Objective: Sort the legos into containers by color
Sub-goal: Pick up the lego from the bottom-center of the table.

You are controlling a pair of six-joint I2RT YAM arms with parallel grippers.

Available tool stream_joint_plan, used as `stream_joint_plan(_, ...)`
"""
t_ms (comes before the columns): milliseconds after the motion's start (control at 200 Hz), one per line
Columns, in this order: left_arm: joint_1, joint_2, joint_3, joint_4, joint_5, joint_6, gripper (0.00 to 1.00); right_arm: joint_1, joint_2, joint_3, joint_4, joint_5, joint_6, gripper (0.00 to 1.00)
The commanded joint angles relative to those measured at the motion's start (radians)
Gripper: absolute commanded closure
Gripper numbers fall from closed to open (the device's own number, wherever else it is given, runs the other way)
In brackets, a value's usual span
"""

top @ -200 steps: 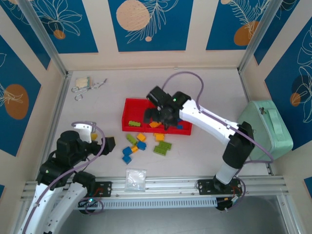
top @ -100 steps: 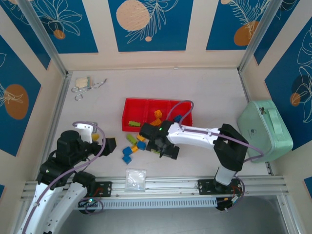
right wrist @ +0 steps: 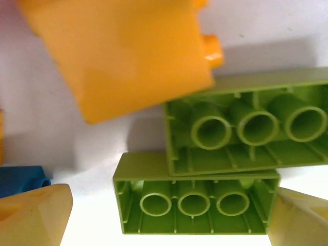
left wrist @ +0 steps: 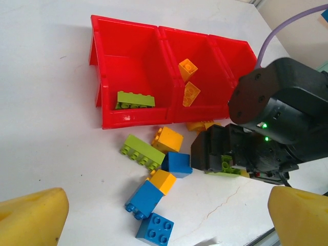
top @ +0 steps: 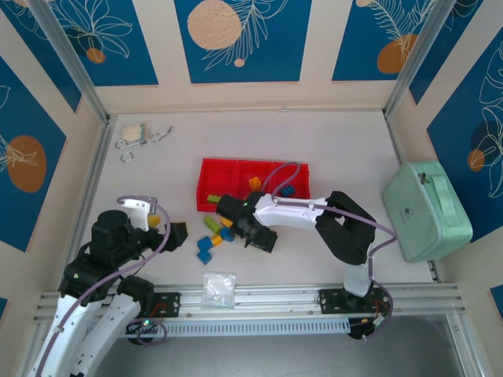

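The right gripper is down on the white tabletop, just in front of the long red plastic tray. Its jaws are apart, one on each side of an upside-down lime green lego brick. A second lime brick lies against it. In the tray, the left box holds a lime brick, the middle box has two orange-yellow bricks, and the right box has a blue brick. The left gripper hangs near the loose blue bricks, its jaws wide apart and holding nothing.

right arm folded, elbow high, right pincer parted, pointing down, left arm tucked, left pincer wide apart
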Motion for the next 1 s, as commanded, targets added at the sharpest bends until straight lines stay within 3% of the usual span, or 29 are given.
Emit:
stream_joint_plan(0,-0.01,-0.015,-0.004,0.022,0.018,0.025,0.01,0.003,0.041,0.021,-0.021,-0.011,-0.019,0.07)
stream_joint_plan(700,-0.011,-0.01,-0.006,0.026,0.017,0.027,0.01,-0.003,0.04,-0.027,-0.069,0.018,-0.091,0.31)
stream_joint_plan(875,-0.011,-0.011,-0.006,0.026,0.009,0.025,0.01,0.013,-0.01,-0.006,-0.099,0.048,-0.15,0.47)
stream_joint_plan(995,-0.011,-0.015,-0.006,0.026,0.0,0.025,0.01,0.033,-0.08,0.064,-0.149,0.117,-0.218,0.53)
